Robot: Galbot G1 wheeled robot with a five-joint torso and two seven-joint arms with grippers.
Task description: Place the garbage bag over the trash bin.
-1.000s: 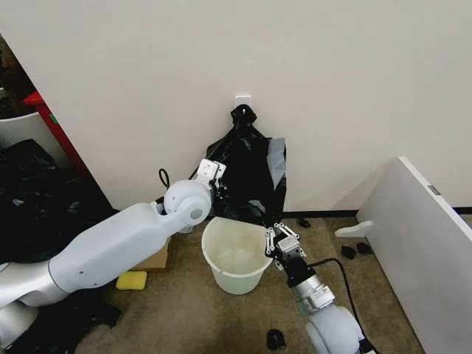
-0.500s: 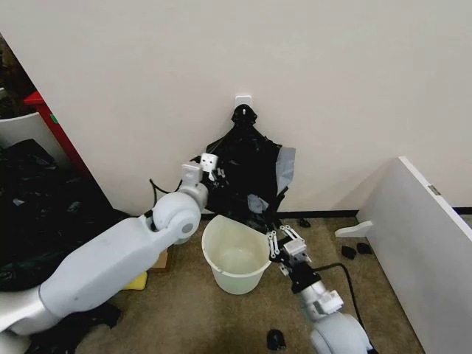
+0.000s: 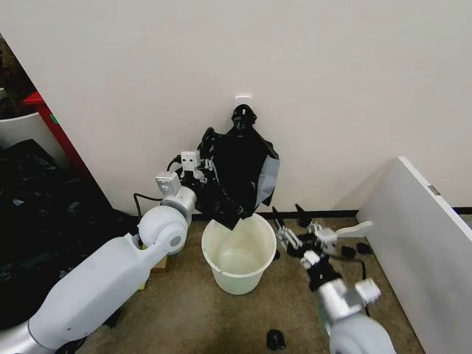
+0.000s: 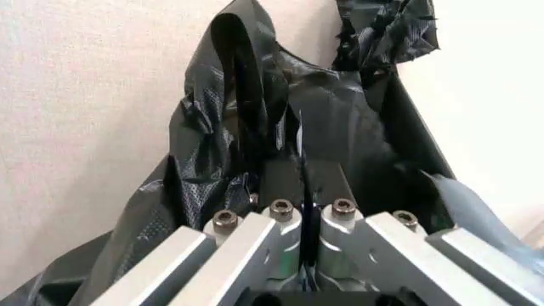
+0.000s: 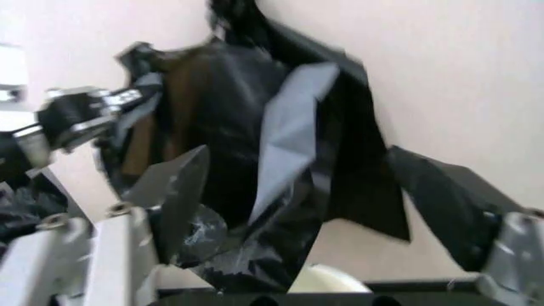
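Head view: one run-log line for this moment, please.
left gripper: shut on bag, below wall hook | right gripper: open, right of bin | bag above bin, not over rim

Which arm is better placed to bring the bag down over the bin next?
Left, probably. The left claw is shut on the garbage bag, holding it above the trash bin. The right claw is open beside the rim, holding nothing.

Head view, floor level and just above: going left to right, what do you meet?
Heap of black plastic sheeting → left pincer shut on the thin glossy black garbage bag → round white plastic trash bin → open right pincer → white board panel.
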